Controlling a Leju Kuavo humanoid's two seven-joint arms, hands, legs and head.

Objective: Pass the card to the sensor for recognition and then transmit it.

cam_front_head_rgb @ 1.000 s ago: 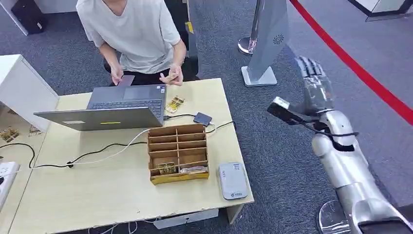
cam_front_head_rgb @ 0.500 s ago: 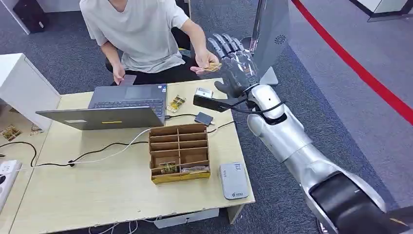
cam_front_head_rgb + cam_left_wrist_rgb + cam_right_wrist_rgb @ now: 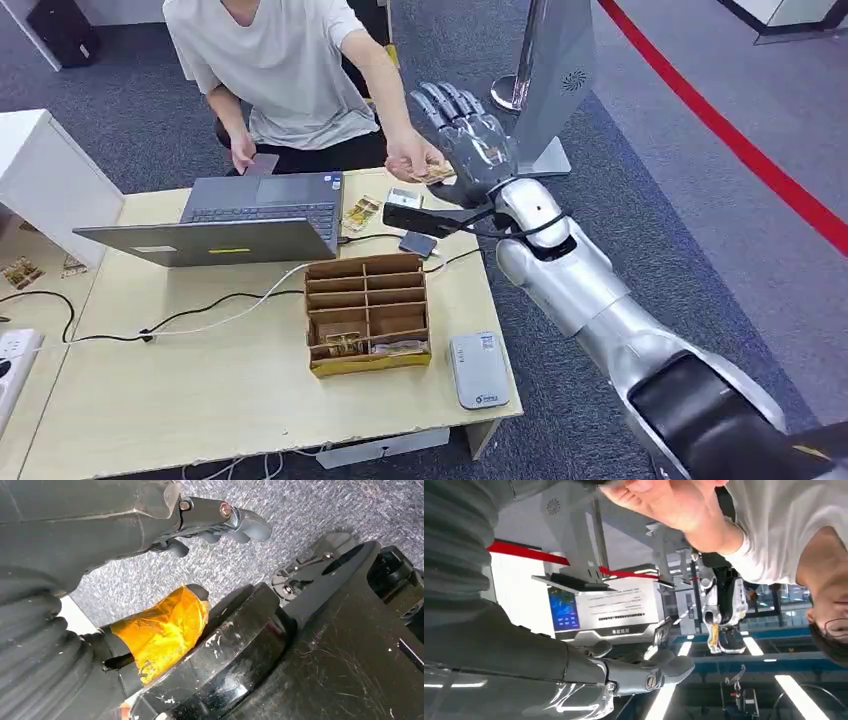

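Against my raised right hand point(image 3: 470, 150), fingers spread and holding nothing, the person's hand point(image 3: 412, 160) offers a card point(image 3: 438, 173) for taking

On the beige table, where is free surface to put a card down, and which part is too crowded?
The table is bare in front, between the wooden organizer, the cables and the near edge. A narrow bare strip lies right of the organizer, above the card reader. The back is crowded: laptop, small devices, the person's hand meeting the right hand.
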